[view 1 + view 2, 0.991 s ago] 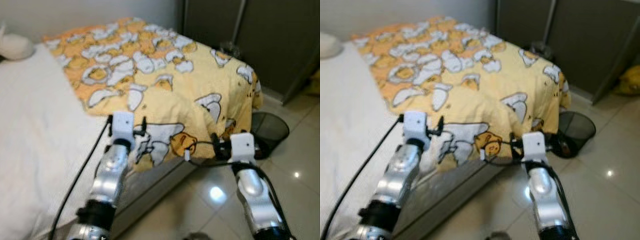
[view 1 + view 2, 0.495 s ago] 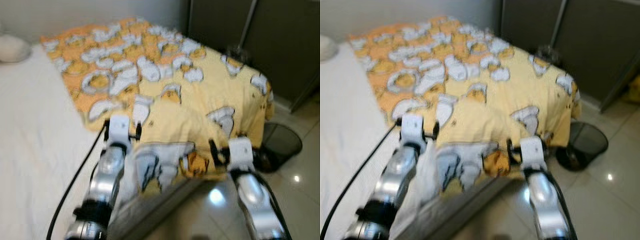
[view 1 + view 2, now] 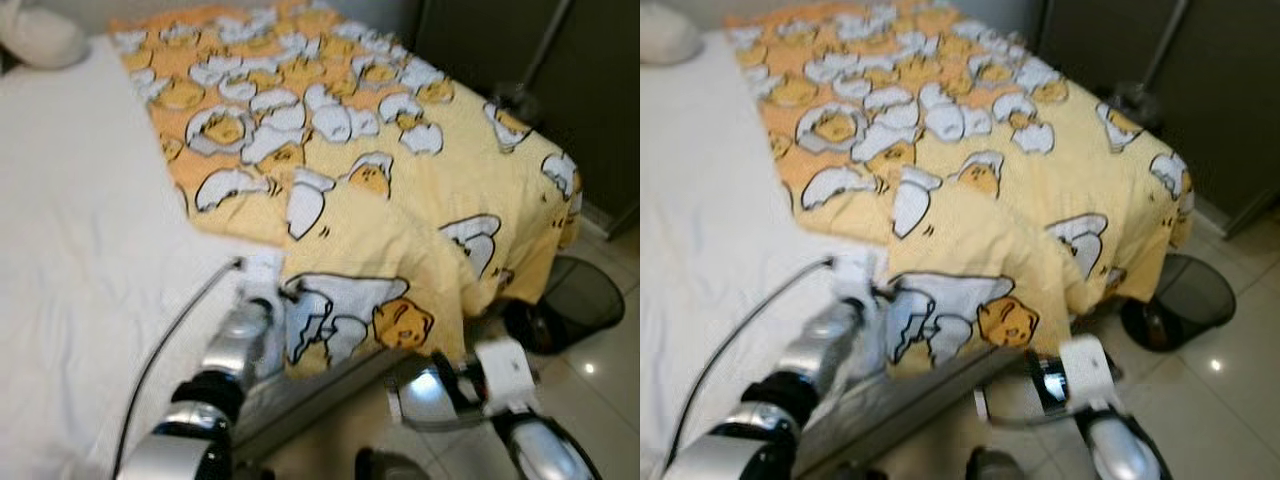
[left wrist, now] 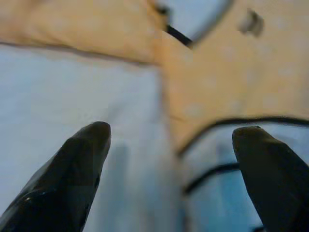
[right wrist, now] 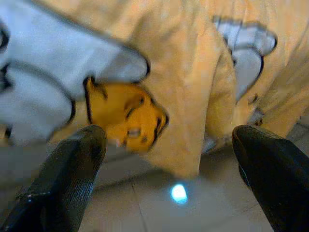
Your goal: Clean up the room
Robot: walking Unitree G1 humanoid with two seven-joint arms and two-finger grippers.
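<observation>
- Blanket (image 3: 340,170): yellow with a white egg print, spread over the far part of your bed, 1 corner drooping over the near edge towards the floor.
- Sheet (image 3: 80,250): white, covers the bed on your left side, touching the blanket's edge.
- Pillow (image 3: 40,35): pale, at the far left corner of the bed.
- Left gripper (image 4: 169,140): at the bed's near edge, right where the blanket border meets the sheet; your 2 black fingers (image 4: 82,159) are spread wide apart with fabric close in front of them, gripping nothing.
- Left arm (image 3: 235,345): silver, reaches up to that blanket corner, black cable trailing back along it.
- Right gripper (image 5: 169,145): low beside the bed, pointed at the hanging blanket corner and the floor under it; fingers (image 5: 72,164) spread wide, nothing between them.
- Right arm (image 3: 510,400): down off the bed's side, above the tiles.
- Floor (image 3: 600,370): glossy light tiles with a lamp glint.
- Bin (image 3: 575,305): black mesh, on the floor just beside the draped end of the blanket.
- Wardrobe (image 3: 590,90): dark doors behind the bed's far right end.
</observation>
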